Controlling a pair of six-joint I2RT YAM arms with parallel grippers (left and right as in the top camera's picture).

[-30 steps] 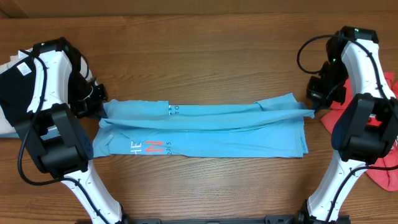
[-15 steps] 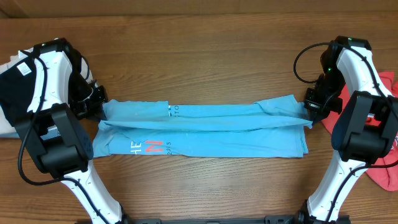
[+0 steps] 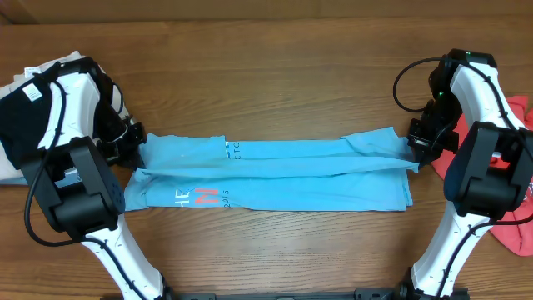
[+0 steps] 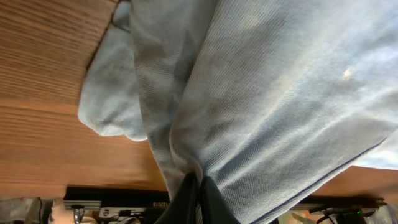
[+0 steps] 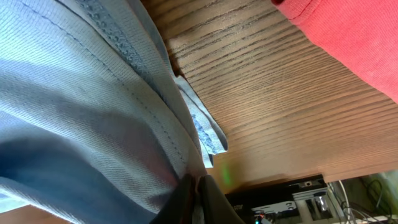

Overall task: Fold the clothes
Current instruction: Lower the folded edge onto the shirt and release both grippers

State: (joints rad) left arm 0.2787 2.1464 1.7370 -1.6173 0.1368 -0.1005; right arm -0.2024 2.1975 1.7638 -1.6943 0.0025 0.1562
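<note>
The light blue T-shirt (image 3: 275, 171) lies stretched into a long band across the table, with red-orange lettering (image 3: 202, 198) near its front left. My left gripper (image 3: 133, 148) is shut on its left end, and the cloth fills the left wrist view (image 4: 267, 93). My right gripper (image 3: 414, 148) is shut on its right end, seen close in the right wrist view (image 5: 81, 118). The upper layer is folded down over the lower one. The red T-shirt (image 3: 518, 212) lies at the right edge, partly behind my right arm, and shows in the right wrist view (image 5: 354, 37).
A dark and white pile of cloth (image 3: 17, 117) lies at the left edge behind my left arm. The wooden table (image 3: 266, 75) runs bare behind the shirt and in front of it.
Both grippers have drawn the shirt's upper edge a little toward the front, so the fold lies lower over the bottom layer. The right gripper has moved slightly toward the front.
</note>
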